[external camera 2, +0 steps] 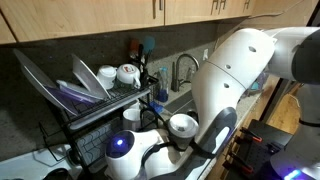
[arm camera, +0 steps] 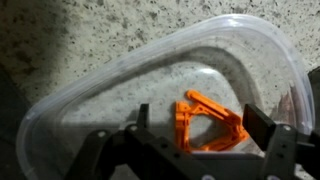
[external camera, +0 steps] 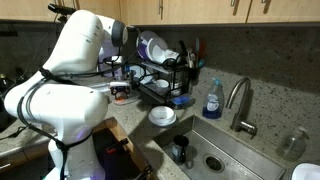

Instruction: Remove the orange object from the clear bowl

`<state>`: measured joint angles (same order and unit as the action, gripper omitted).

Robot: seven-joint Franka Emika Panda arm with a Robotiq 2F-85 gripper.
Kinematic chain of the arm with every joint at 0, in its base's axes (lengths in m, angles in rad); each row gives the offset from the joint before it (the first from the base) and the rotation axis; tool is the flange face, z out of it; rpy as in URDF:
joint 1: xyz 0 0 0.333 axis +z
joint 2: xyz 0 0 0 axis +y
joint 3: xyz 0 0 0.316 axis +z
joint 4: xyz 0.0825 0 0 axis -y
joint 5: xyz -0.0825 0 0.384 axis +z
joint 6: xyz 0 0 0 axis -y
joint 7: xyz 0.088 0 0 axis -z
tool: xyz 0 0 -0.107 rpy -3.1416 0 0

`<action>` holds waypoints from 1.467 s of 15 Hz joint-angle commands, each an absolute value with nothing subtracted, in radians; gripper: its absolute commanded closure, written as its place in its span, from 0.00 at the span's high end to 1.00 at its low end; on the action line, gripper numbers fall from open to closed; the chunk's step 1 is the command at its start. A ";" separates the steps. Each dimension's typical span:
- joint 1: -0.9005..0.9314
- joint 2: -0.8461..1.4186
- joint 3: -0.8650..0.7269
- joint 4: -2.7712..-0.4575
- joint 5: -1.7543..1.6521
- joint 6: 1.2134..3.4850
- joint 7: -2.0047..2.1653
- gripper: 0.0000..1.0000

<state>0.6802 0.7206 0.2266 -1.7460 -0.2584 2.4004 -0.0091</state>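
1. Reaching into the clear bowl [arm camera: 105, 105] is the step in hand, as I judge it. In the wrist view the bowl lies on the speckled countertop [arm camera: 70, 35] and fills nearly the whole picture.
2. From left to right in that view you have one finger [arm camera: 140, 118], then the orange object [arm camera: 212, 125] on the floor of the bowl, then the second finger [arm camera: 265, 125]. The gripper [arm camera: 200, 115] is open: its fingers stand apart, one on each side of the object, with a gap on both sides.
3. The next move, I think, is to come down until the pads are level with the object, close on it, and lift straight up over the rim. How high the fingers are above the floor of the bowl I cannot tell. The object looks like a thin open frame, so it may tilt when squeezed. The bowl seems light and could slide.
4. In an exterior view the arm [external camera: 80, 60] stands at the left and bends forward over the counter, with the wrist turned downward. To its right comes the white dish [external camera: 162, 116], and further right the blue soap bottle [external camera: 213, 100], well apart from the gripper.
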 commanded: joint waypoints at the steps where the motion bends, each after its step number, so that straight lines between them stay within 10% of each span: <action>1: 0.686 0.731 0.222 -1.715 -0.257 2.377 0.016 0.93; 14: 0.685 0.792 0.207 -1.649 -0.246 2.381 0.053 0.94; 15: 0.686 0.791 0.207 -1.646 -0.246 2.383 0.053 0.74; 22: 0.705 0.785 0.200 -1.645 -0.255 2.382 0.064 0.23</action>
